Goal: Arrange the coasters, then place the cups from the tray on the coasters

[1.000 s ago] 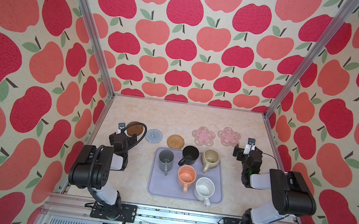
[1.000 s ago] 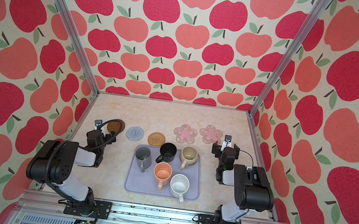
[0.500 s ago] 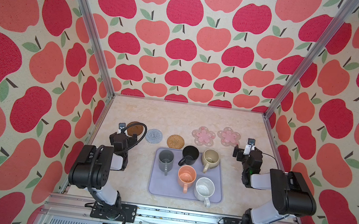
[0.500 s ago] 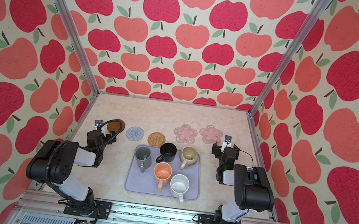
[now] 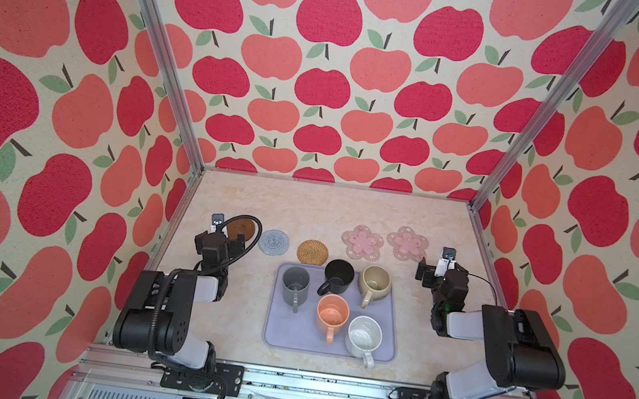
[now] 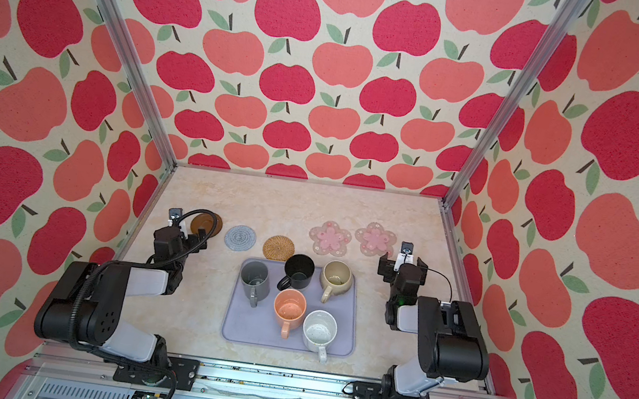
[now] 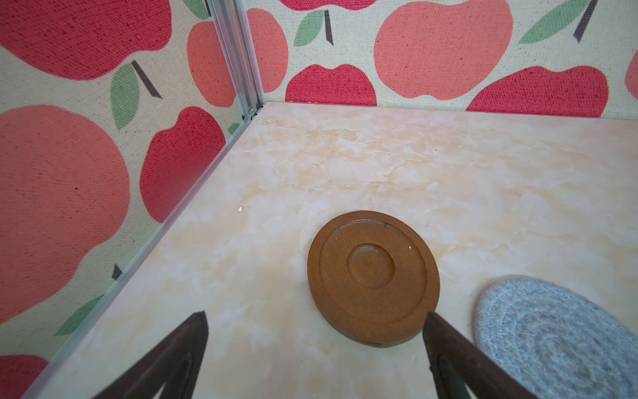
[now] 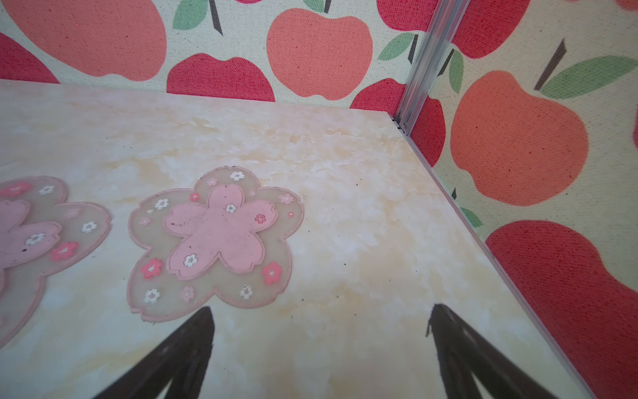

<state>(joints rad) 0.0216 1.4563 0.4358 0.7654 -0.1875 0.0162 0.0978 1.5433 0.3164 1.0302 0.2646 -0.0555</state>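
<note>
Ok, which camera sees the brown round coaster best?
The left wrist view: the brown coaster lies whole near the middle, rings clear. In both top views it is small, partly hidden by the left arm's cable. The right wrist view misses it.

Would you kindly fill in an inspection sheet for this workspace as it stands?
Surface: pale marbled table, a few dark specks.
Job's things: in a row behind the tray, brown coaster, grey coaster, rattan coaster, two pink coasters. On the tray, grey cup, black cup, beige cup, orange cup, white cup. No cup on a coaster.
Clutter: nothing seen.
Claws: left claw open, empty, by the brown coaster; right claw open, empty, near a pink coaster.
Cables: black hose loops over the left arm; thin wire on the right arm.
Surroundings: apple-print walls, aluminium posts.
</note>
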